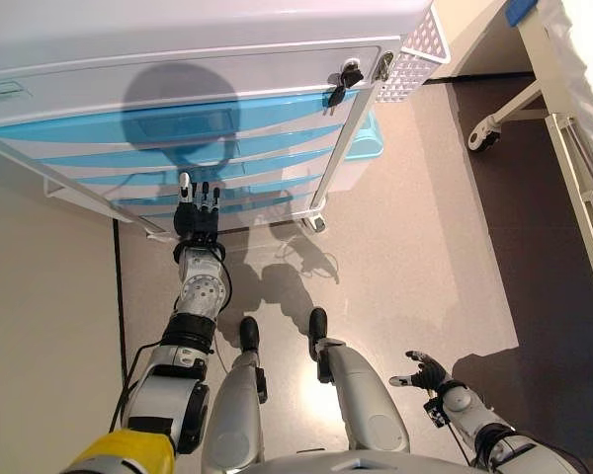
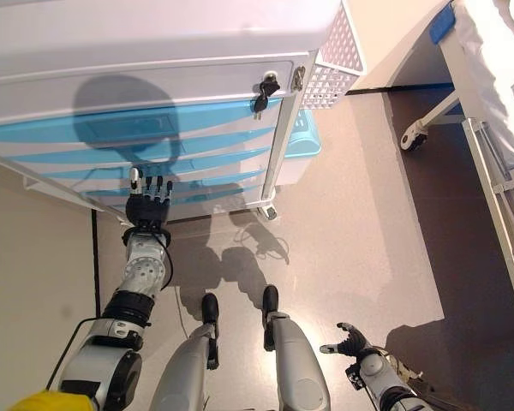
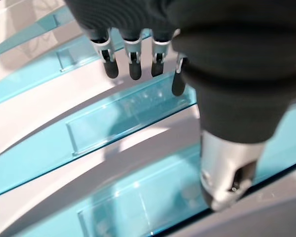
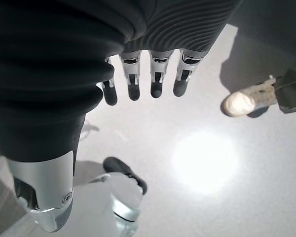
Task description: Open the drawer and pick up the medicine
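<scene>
Drawers (image 1: 193, 158) of translucent blue run down the front of a white cabinet (image 1: 178, 39); all appear pushed in. Medicine cannot be made out in any view; the blue fronts show only faint shapes behind them.

Nearest the robot, the right hand (image 1: 422, 372) hangs low at its right side over bare grey floor (image 1: 425, 227). Its fingers (image 4: 133, 89) are straight and spread, thumb apart, holding nothing. The right wrist view shows a person's pale shoe (image 4: 246, 101) on the floor beyond the fingertips.

Farther out, the left hand (image 1: 198, 209) is raised to the lower drawers. Its fingers (image 3: 133, 61) are straight, side by side, dark tips pointing at the blue fronts. In the left wrist view the tips lie over the edge of one drawer front, above a recessed rectangular handle (image 3: 128, 118); whether they touch it cannot be told. Nothing is gripped.

Beyond the hand, a black key (image 1: 343, 84) hangs in a lock at the cabinet's upper right corner. A white perforated basket (image 1: 415, 54) is fixed to the cabinet's right side. A pale blue bin (image 1: 368, 143) stands on the floor just beside the cabinet.

Farthest right, a white bed frame (image 1: 573, 148) with a castor (image 1: 482, 133) stands well apart from the cabinet.
</scene>
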Robot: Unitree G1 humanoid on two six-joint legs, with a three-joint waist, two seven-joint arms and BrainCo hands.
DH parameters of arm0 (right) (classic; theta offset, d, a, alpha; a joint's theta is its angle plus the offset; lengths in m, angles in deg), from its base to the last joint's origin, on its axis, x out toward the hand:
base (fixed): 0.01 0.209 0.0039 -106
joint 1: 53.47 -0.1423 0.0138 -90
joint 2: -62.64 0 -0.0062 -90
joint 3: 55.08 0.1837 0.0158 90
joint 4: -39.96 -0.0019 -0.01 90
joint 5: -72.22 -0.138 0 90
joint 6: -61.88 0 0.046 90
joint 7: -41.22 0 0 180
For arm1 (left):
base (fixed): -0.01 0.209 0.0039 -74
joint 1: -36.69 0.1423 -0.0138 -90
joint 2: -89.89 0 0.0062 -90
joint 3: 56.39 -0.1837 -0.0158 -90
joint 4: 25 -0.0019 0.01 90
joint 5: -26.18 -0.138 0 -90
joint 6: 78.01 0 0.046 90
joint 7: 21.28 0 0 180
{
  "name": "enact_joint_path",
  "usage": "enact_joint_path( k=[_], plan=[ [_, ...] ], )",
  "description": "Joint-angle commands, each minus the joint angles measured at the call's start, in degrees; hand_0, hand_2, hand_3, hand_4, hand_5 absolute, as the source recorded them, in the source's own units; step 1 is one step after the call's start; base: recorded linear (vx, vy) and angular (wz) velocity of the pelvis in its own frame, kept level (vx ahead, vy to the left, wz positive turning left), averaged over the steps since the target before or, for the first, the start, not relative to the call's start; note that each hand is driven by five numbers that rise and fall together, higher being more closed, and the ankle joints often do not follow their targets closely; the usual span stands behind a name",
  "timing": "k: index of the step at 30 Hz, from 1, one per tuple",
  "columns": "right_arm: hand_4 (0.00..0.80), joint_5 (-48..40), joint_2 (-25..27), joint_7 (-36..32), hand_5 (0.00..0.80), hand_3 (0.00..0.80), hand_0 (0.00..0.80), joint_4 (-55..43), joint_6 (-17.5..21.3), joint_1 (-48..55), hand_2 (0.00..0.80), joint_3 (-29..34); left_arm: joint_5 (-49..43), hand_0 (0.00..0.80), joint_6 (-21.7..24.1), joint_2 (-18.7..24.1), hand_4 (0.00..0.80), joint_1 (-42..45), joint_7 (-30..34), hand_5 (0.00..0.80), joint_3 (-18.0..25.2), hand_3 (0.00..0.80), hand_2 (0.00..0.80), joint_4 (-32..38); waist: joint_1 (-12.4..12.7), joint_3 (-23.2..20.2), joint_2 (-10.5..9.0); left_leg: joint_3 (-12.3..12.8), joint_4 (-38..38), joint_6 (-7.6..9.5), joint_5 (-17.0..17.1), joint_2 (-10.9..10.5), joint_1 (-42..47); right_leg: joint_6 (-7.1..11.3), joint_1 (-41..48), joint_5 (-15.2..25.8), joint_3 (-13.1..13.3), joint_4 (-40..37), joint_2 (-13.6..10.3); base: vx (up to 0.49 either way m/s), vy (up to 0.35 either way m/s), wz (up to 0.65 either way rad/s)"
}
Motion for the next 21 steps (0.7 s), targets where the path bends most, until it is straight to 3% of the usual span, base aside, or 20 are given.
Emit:
enact_joint_path(
  k=[1, 21],
  plan=[
    [0.000, 0.33, 1.91, 1.16, 0.000, 0.000, 0.000, 1.08, -0.84, 2.44, 0.000, -1.36, -5.58, 0.000, 4.35, 2.45, 0.000, -2.16, 4.54, 0.000, 3.27, 0.000, 0.000, 6.29, 0.44, -4.71, 0.70, -1.62, 4.60, 2.18, -2.55, -2.59, -4.59, 2.88, 0.38, 2.54, -0.01, -0.60, 0.13, 0.000, 0.000, 0.00],
    [0.000, 0.22, 1.63, 2.55, 0.000, 0.000, 0.000, 0.17, -1.31, 2.20, 0.000, -0.72, -6.49, 0.000, 1.87, -0.85, 0.000, 1.42, 3.68, 0.000, 3.07, 0.000, 0.000, -0.90, 0.37, -3.76, 0.51, -1.40, 4.15, 2.34, -2.21, -2.53, -4.84, 2.83, 0.08, 2.37, 0.14, -0.52, 0.18, 0.000, 0.000, 0.00]
  ],
)
